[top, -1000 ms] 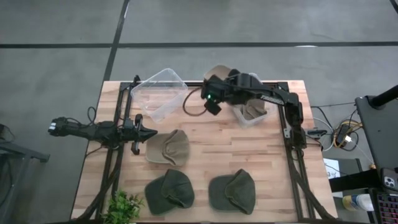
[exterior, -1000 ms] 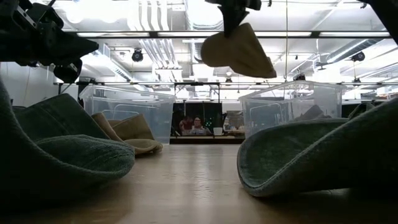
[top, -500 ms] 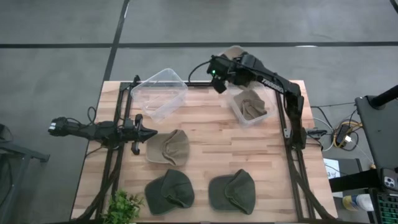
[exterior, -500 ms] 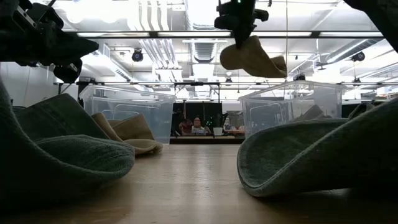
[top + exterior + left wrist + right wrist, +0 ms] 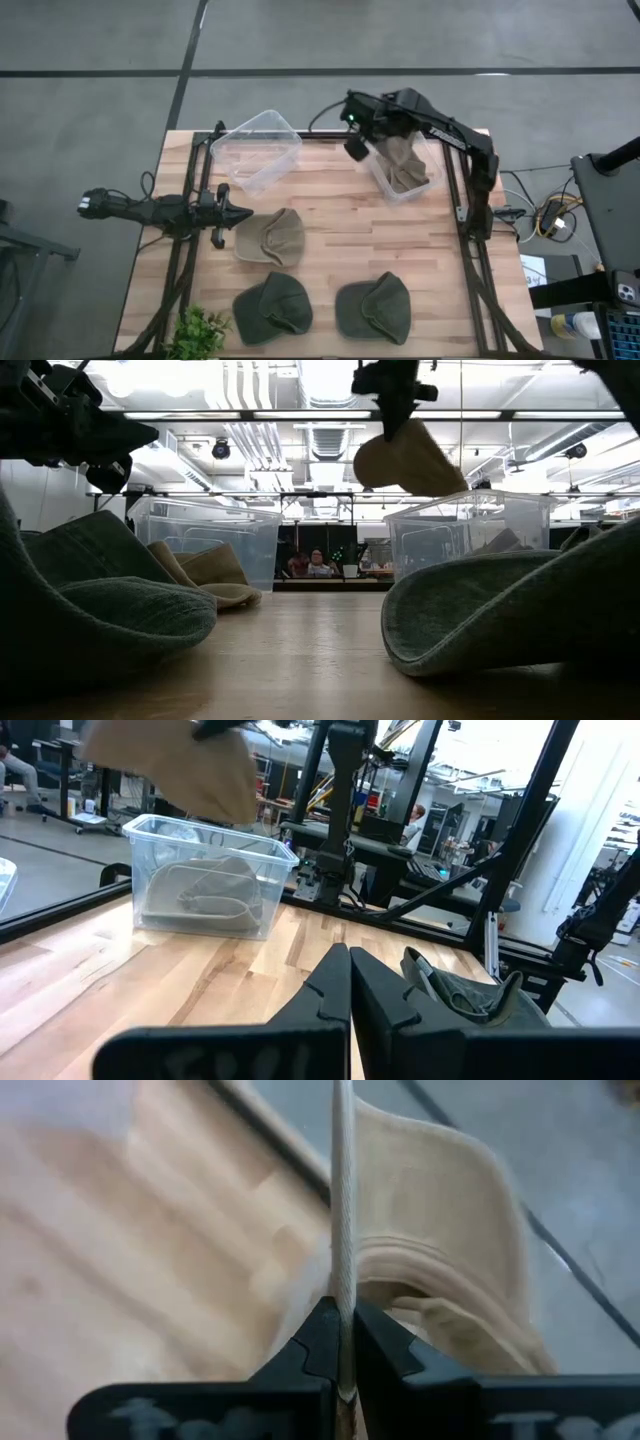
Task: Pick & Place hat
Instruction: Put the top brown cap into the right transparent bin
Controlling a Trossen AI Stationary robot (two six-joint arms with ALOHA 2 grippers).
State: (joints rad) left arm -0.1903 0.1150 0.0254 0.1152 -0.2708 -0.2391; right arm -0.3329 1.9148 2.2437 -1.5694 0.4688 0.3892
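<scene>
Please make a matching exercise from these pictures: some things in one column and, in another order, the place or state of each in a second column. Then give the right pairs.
Things
1. tan hat held by the right gripper
2. clear plastic bin on the right
3. clear plastic bin on the left
4. left gripper

Places or states
A. empty
B. shut, beside a tan hat lying on the wooden table
C. hanging in the air above a bin
D. already holds a tan hat

Pairs: 1-C, 2-D, 3-A, 4-B
</scene>
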